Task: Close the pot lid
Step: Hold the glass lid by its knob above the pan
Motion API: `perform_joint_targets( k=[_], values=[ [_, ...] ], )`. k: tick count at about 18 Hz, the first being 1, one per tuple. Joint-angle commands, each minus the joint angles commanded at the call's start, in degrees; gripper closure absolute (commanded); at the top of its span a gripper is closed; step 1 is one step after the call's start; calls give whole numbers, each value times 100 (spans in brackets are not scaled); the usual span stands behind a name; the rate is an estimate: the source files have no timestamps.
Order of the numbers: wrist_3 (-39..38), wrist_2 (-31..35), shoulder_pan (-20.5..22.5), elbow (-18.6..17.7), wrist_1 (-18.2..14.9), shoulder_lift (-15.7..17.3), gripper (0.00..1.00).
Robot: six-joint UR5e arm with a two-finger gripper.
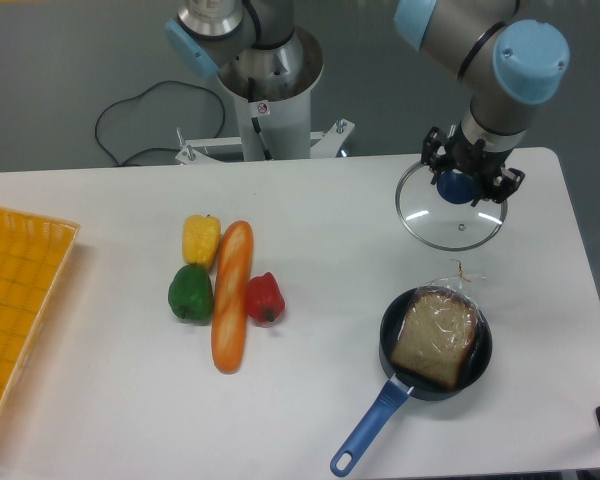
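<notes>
Tool [470, 184] is clamped on the blue knob of the pot lid [450, 222], fingers either side of the knob. Lid is at about 2 o'clock above the bench [100, 400], glass disc facing roughly toward the camera; it's lifted clear of the surface.

Pot [390, 345] sits at about 4 o'clock, uncovered, directly at 6 o'clock from the lid, with a clear gap between the two. Its blue handle [368, 432] runs out toward 7 o'clock, hole at the far end, near the front edge of the bench. Inside the pot: a slice of bread in a clear plastic bag [436, 338], bag's twisted end sticking out over the rim at 12 o'clock.

Mid-bench cluster: baguette [231, 295] lying roughly 12-to-6, yellow pepper [201, 240] and green pepper [190, 293] touching its 9 o'clock side, red pepper [264, 298] touching its 3 o'clock side.

Yellow mesh basket [20, 300] at 9 o'clock, cut by the frame edge.

Arm base [270, 90] at 12 o'clock behind the bench, black cable [130, 110] looping at its 9 o'clock.
</notes>
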Motion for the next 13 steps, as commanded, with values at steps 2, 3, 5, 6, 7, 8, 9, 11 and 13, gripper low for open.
perform_joint_targets(
  k=[2, 3, 5, 6, 7, 8, 9, 11, 13],
  values=[
    [0, 0, -9, -26, 17, -9, 55],
    [0, 0, -9, -18, 26, -9, 55],
    [-17, 9, -61, 70, 26, -26, 55],
    [-52, 9, -96, 114, 18, -44, 55],
    [-53, 9, -97, 140, 26, -61, 55],
    [-53, 17, -105, 202, 18, -70, 55],
    [-53, 26, -149, 272, 0, -96, 55],
    [-62, 175, -228, 377, -9, -167, 55],
    [-114, 412, -403, 439, -9, -228, 55]
  ],
)
